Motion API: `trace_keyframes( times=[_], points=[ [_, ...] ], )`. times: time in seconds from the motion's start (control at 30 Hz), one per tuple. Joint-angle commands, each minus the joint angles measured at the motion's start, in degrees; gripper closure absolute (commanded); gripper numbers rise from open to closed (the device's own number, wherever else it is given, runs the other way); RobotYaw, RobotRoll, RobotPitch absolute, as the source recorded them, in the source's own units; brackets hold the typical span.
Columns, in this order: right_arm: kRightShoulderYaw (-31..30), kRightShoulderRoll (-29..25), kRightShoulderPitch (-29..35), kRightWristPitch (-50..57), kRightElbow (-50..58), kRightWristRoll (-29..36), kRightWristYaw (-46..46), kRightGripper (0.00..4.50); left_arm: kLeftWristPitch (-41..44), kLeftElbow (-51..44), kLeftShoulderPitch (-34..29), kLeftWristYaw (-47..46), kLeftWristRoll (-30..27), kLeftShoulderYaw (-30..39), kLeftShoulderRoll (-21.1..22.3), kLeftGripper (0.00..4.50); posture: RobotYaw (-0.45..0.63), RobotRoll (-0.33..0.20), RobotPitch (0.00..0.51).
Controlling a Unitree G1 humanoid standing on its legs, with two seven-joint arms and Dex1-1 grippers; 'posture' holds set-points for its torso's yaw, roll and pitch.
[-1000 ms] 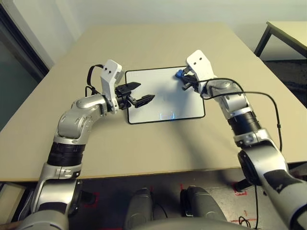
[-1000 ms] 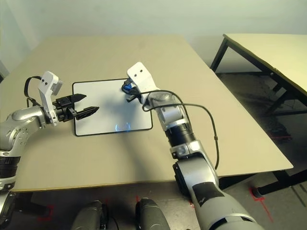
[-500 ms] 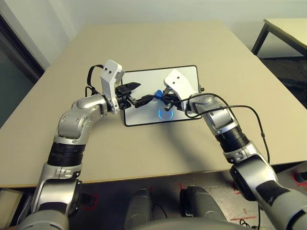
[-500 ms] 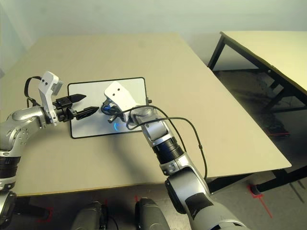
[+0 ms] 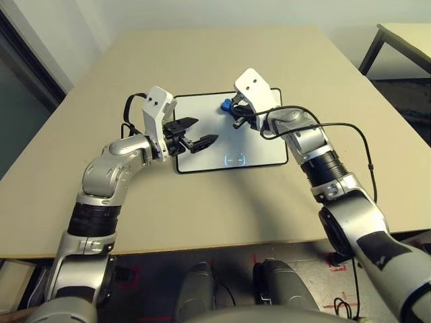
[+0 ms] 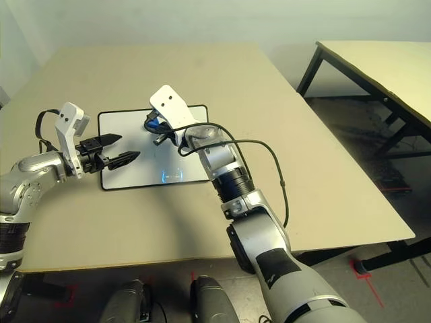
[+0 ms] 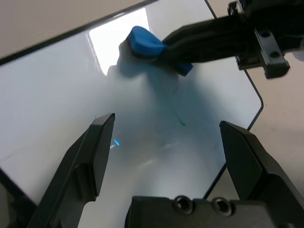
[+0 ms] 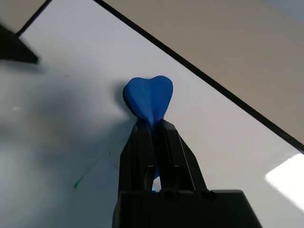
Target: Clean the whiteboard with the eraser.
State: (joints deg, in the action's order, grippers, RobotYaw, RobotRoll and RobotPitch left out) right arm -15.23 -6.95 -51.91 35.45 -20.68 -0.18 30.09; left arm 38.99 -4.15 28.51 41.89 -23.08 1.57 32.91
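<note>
The whiteboard lies flat on the tan table, white with a thin black frame. My right gripper is shut on the bright blue eraser and presses it onto the board near the far edge, about mid-width. In the right wrist view the eraser bulges out ahead of the closed fingers. My left gripper hovers open over the board's left part, nothing between its fingers. A faint green mark shows on the board near the eraser.
The tan table has free room all around the board. A second table stands at the back right. A black cable loops off my right forearm. The table's front edge runs close to my body.
My right gripper swept the eraser from the board's far right corner to the middle beside the left fingers, then back up to the far edge. The left arm stayed put.
</note>
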Motion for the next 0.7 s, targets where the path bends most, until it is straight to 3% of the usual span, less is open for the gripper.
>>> trace_keyframes(
  times=[0.03, 0.3, 0.7],
  points=[
    [-4.5, 0.0, 5.2, 5.3, 2.6, -0.8, 2.1, 4.47, 0.5, -0.5, -0.5, 0.0, -0.3, 0.4, 0.1, 0.0, 0.0, 0.0, 0.084],
    [-7.9, -1.4, 9.8, 9.9, 9.1, -1.0, 4.0, 4.47, 0.3, -0.1, -0.3, 0.2, -0.2, 0.1, 0.1, 0.0, -0.01, 0.0, 0.085],
    [3.0, 0.4, -3.1, -0.8, -4.2, 0.0, -3.5, 4.48, 0.4, 0.3, 0.1, 0.5, -0.1, 0.1, 0.3, 0.0, 0.0, 0.0, 0.081]
  ],
)
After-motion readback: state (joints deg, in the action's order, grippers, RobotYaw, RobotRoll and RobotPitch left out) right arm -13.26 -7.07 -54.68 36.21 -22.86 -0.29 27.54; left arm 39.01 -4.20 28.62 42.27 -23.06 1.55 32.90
